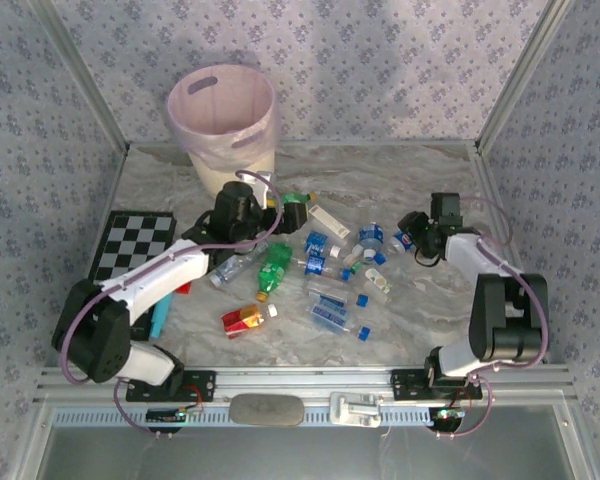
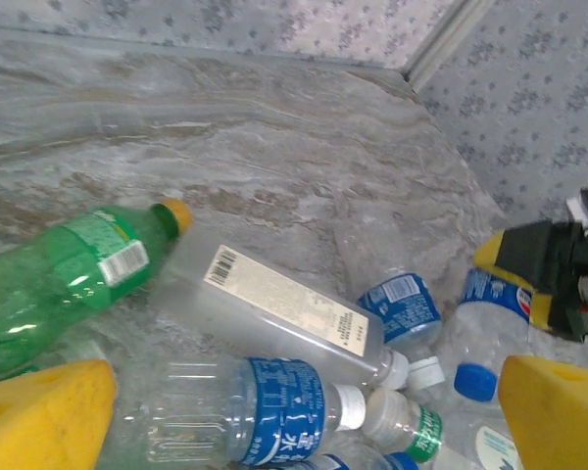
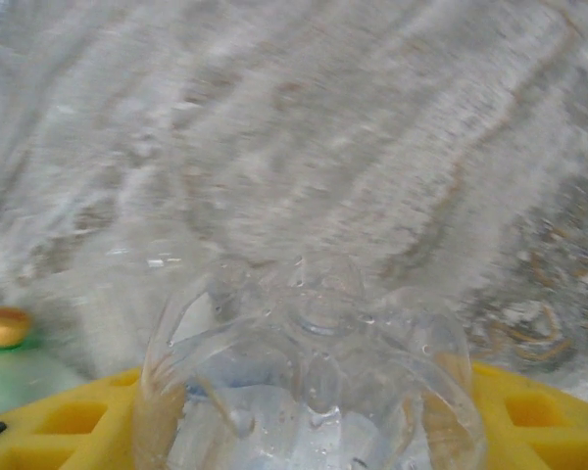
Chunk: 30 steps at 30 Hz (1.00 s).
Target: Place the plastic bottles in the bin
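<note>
light: bright, diffuse | shadows: soft | right wrist: blurred, clear bottle out of focus

this is looking like a robotics lab cell: patterned walls are enclosing a marble-print table, an aluminium rail is running along the table's near edge, and a checkerboard is lying at the table's left.

The plastic bottles look glossy and see-through; the table is matt, marble-patterned; the bin smooth plastic.
</note>
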### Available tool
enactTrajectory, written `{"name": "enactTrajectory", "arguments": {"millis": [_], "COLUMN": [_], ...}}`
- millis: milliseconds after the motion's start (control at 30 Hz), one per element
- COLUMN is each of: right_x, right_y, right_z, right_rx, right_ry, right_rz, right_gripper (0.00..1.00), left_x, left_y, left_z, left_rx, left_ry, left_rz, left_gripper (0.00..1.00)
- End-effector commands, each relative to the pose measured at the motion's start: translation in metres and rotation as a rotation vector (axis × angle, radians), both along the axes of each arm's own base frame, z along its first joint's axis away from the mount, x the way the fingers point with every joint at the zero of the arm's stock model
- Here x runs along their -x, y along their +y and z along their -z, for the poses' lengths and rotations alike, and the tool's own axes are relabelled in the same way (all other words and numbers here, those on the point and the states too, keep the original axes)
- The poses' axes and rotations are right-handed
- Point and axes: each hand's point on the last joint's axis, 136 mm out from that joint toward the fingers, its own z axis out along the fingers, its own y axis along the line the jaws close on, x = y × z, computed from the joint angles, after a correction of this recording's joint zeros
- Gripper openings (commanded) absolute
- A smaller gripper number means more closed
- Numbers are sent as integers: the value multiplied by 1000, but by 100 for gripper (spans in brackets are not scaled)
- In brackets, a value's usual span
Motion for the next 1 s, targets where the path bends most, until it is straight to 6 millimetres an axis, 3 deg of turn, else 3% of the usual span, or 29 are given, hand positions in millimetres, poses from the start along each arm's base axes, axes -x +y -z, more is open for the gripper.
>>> {"name": "enactTrajectory", "arguments": {"millis": [0, 333, 467, 633, 967], "right_x": [-10, -23, -27, -31, -30], "right_y": [26, 141, 174, 195, 214], "right_z": [-33, -84, -100, -104, -112], "right_rx": [-7, -93, -103, -136, -170], "right_ry": [-77, -169, -206, -212, -238], "right_rz": [-122, -453, -526, -561, -591], "right_gripper": [54, 53, 53, 53, 52], "left_x": [2, 19, 26, 27, 23], "left_y": [-27, -63, -72, -76, -83], "left_z": [-33, -27, -18, -6, 13], "left_rx": [110, 210, 203, 175, 171], "left_ry": [-51, 64, 111, 162, 237], "left_rz": [146, 351, 398, 405, 408], "left_gripper": [100, 100, 100, 100, 99]}}
